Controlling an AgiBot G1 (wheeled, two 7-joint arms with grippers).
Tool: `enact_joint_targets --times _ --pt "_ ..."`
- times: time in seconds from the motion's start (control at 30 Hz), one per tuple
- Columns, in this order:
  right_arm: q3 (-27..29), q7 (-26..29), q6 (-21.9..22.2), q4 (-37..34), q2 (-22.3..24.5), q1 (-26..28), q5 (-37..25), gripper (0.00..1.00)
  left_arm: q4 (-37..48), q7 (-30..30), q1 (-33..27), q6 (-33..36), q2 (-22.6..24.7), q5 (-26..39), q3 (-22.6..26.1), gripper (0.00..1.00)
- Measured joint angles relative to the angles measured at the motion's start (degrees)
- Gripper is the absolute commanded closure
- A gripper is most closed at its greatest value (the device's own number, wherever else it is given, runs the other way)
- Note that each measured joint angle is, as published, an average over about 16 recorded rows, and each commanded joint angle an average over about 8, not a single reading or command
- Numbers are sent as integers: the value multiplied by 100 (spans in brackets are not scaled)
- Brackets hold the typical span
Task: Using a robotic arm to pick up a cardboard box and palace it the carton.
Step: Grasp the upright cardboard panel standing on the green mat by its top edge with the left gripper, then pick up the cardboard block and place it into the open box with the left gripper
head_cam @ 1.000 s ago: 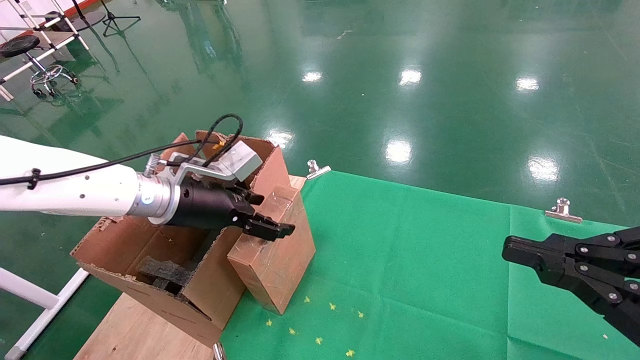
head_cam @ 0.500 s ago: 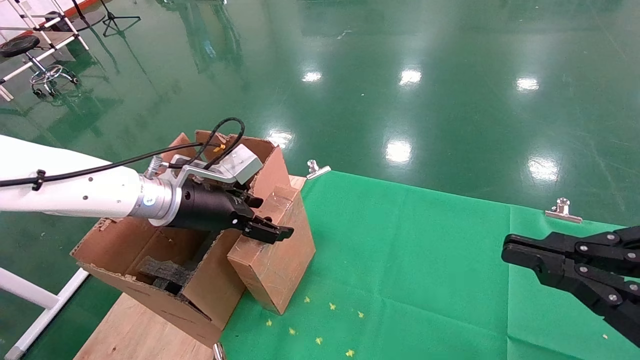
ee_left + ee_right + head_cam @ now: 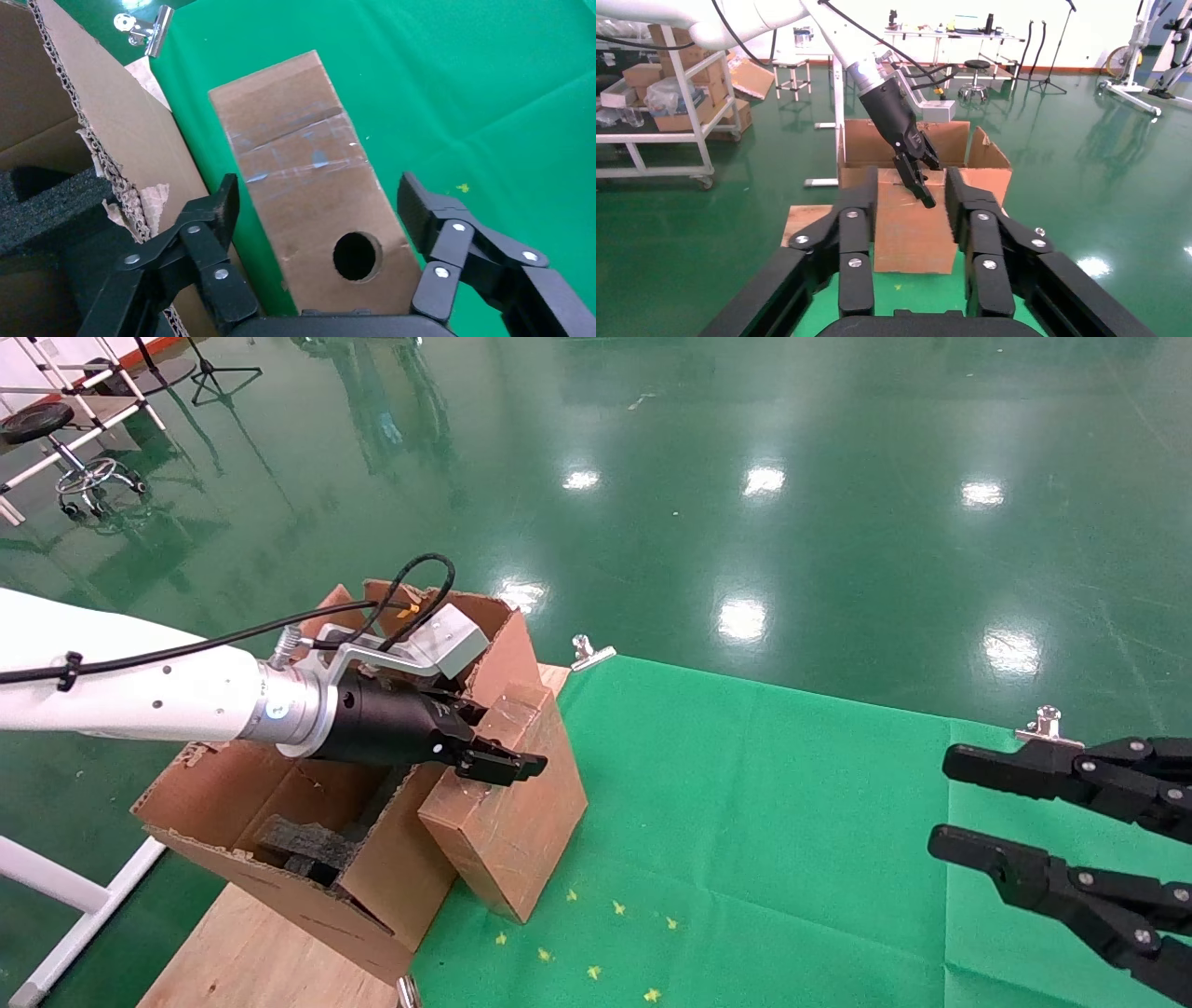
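Observation:
The small brown cardboard box (image 3: 507,812) stands on end on the green cloth, beside the carton (image 3: 279,794) with a gap between. My left gripper (image 3: 507,738), on the white robotic arm (image 3: 140,696), hovers at the box's top and is open. In the left wrist view its fingers (image 3: 218,210) straddle the cardboard box (image 3: 302,140), which has a round hole in its top, with a gap on each side. Black foam (image 3: 307,840) lies inside the carton. My right gripper (image 3: 942,801) is open over the cloth at the far right, well away from the box.
The green cloth (image 3: 745,822) is held by metal clips (image 3: 591,654) (image 3: 1048,727) and carries small yellow marks (image 3: 596,933). The carton rests on a bare wooden board (image 3: 251,943) at the table's left end. Glossy green floor lies beyond, with a stool (image 3: 56,439) far left.
My right gripper has gone from shut to open. The left gripper has stayed almost still over the box top.

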Motion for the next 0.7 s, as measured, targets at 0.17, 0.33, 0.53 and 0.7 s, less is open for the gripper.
enact_joint_targets --times 0.17,0.33,0.53,0.7 --pt "0 0 0 0 0 0 0 0 39 50 -23 -1 8 -14 -7 100" --pt "0 0 0 0 0 0 0 0 107 169 -100 21 0 -106 -55 100" --pt "0 0 0 -1 0 0 0 0 348 450 -357 105 -35 -395 -216 100" --pt "-1 -1 0 -1 0 0 0 0 782 806 -768 251 -77 -730 -430 100"
